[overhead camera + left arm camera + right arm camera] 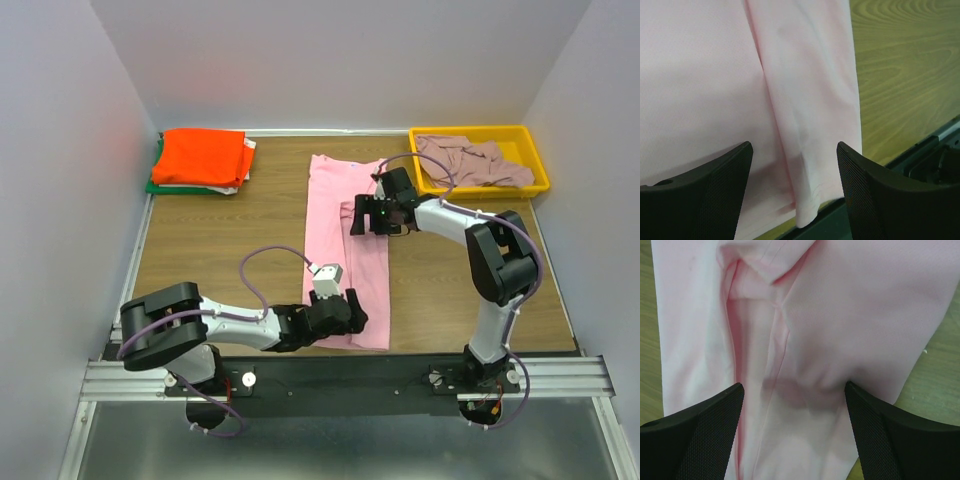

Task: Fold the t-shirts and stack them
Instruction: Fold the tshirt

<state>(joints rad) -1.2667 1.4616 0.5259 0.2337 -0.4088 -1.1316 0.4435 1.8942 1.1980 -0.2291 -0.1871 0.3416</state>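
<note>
Two wide-open, empty tools hover over the pink tee (330, 200), a long strip on the tabletop (250, 230): left tool (795, 150) at the near hem, right tool (795, 390) mid-length. Pinching both layers evenly should keep the crossfold square. An orange tee (200, 155) lies folded far left.

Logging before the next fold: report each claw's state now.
Left claw: open, holding nothing, over the pink t-shirt at its near edge.
Right claw: open, holding nothing, over the same shirt's far half.
</note>
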